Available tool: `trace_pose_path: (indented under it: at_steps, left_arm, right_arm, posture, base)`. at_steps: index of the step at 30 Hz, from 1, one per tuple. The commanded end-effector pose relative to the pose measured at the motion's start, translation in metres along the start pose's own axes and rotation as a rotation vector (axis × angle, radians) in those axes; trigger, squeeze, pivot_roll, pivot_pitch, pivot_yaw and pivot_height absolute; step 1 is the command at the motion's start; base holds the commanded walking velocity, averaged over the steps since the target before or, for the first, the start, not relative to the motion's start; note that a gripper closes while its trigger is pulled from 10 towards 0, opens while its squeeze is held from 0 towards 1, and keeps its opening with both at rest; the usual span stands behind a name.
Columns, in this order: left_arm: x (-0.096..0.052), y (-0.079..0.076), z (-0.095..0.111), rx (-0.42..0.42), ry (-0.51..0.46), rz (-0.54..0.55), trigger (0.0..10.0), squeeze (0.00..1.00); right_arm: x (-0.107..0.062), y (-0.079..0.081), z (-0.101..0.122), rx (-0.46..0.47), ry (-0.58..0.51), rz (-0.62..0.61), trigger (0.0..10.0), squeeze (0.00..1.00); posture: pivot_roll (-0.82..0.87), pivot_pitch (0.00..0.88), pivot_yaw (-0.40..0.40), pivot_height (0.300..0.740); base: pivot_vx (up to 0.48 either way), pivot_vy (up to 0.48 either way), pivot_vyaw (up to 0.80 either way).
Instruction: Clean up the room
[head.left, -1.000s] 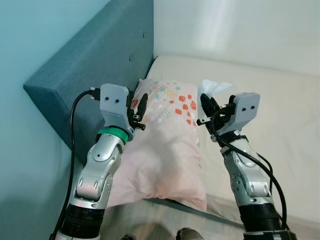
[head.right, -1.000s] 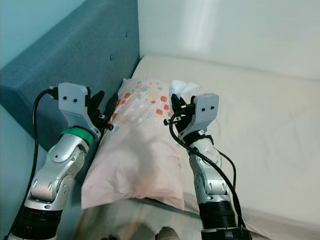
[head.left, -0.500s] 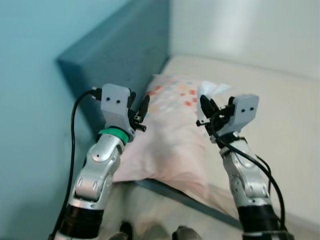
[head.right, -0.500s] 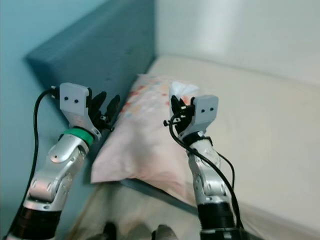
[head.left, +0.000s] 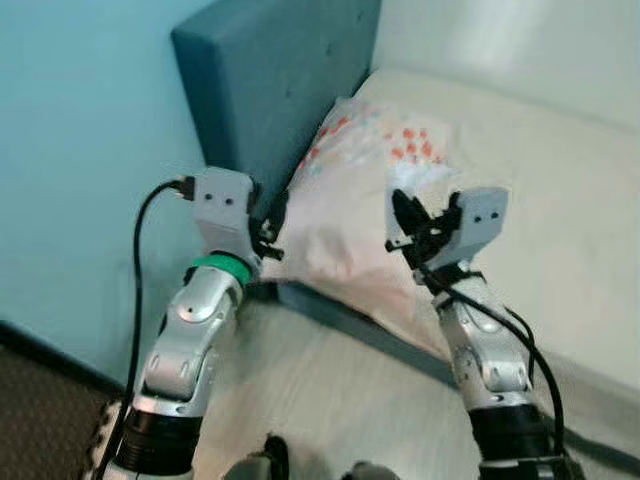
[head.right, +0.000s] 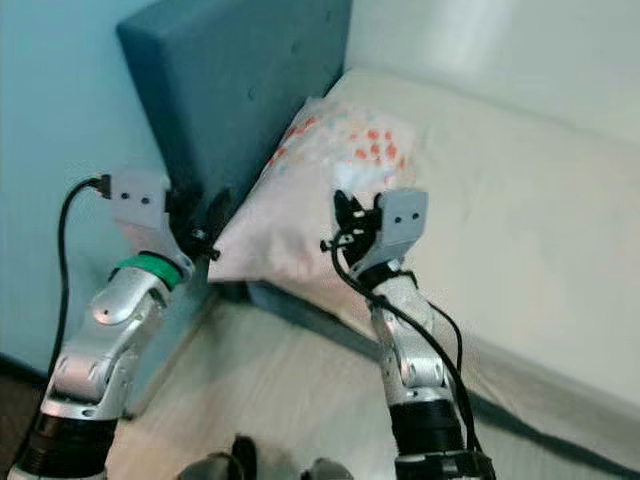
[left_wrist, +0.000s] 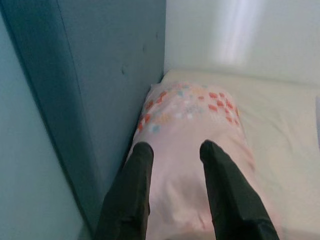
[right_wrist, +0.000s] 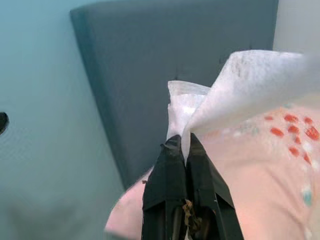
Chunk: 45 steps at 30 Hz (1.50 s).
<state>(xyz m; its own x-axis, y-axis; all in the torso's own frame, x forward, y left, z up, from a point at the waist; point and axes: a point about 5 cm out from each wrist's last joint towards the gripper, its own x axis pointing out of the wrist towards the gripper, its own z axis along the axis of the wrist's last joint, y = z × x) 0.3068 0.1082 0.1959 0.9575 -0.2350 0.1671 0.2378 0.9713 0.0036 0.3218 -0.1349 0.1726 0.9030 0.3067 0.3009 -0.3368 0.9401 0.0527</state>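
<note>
A crumpled white tissue (right_wrist: 240, 85) is pinched in my right gripper (right_wrist: 181, 142), whose fingers are shut on its lower edge. In the eye views that gripper (head.left: 405, 215) is raised in front of a pink pillow (head.left: 370, 190) with red and blue dots. The pillow lies on the cream bed (head.left: 560, 190), against the blue-grey headboard (head.left: 280, 90). My left gripper (left_wrist: 175, 150) is open with nothing between its fingers. It points along the pillow (left_wrist: 190, 115) and hovers by its near corner (head.left: 268, 225), beside the headboard's end.
A teal wall (head.left: 80, 150) runs to the left of the headboard. Light wooden floor (head.left: 330, 390) lies between me and the bed's edge (head.left: 340, 315). A dark rug (head.left: 40, 420) shows at the lower left. A pale wall (head.left: 520, 40) stands behind the bed.
The whole view has shifted: the bed and pillow now sit higher and farther, and the floor has come into sight. Both arms keep their pose, and the tissue stays in the right gripper.
</note>
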Motion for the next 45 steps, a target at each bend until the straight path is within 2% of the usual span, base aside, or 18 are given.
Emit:
trace_pose_path:
  at_steps: [1, 7, 21, 40, 45]
  left_arm:
    - [0.000, -0.005, 0.000, 0.005, -0.002, -0.019, 10.0, 0.00]
    - [-0.001, -0.005, 0.000, 0.004, -0.002, -0.019, 10.0, 0.00]
    - [0.000, -0.007, -0.001, 0.010, 0.016, -0.030, 10.0, 0.00]
    - [0.000, -0.006, -0.001, 0.012, 0.019, -0.027, 10.0, 0.00]
    - [-0.001, -0.003, -0.009, 0.016, 0.047, -0.019, 10.0, 0.00]
  right_arm:
    - [-0.003, -0.004, -0.002, -0.004, 0.006, -0.012, 10.0, 0.00]
    - [-0.003, -0.004, -0.002, -0.004, 0.011, -0.012, 10.0, 0.00]
    - [-0.003, -0.010, -0.004, -0.008, 0.025, -0.045, 10.0, 0.00]
    - [-0.004, -0.009, -0.005, 0.004, 0.023, -0.048, 10.0, 0.00]
    - [-0.006, -0.007, -0.012, 0.006, 0.049, -0.042, 10.0, 0.00]
  posture:
    - [-0.10, 0.030, 0.046, 0.740]
    - [-0.10, 0.034, 0.047, 0.740]
    - [-0.10, 0.039, 0.048, 0.740]
    - [-0.10, 0.038, 0.050, 0.740]
    - [-0.10, 0.037, 0.052, 0.740]
  base:
    - [-0.465, 0.000, 0.00]
    - [-0.455, 0.000, 0.00]
    - [0.000, 0.000, 0.10]
    - [0.000, 0.000, 0.00]
    - [0.000, 0.000, 0.00]
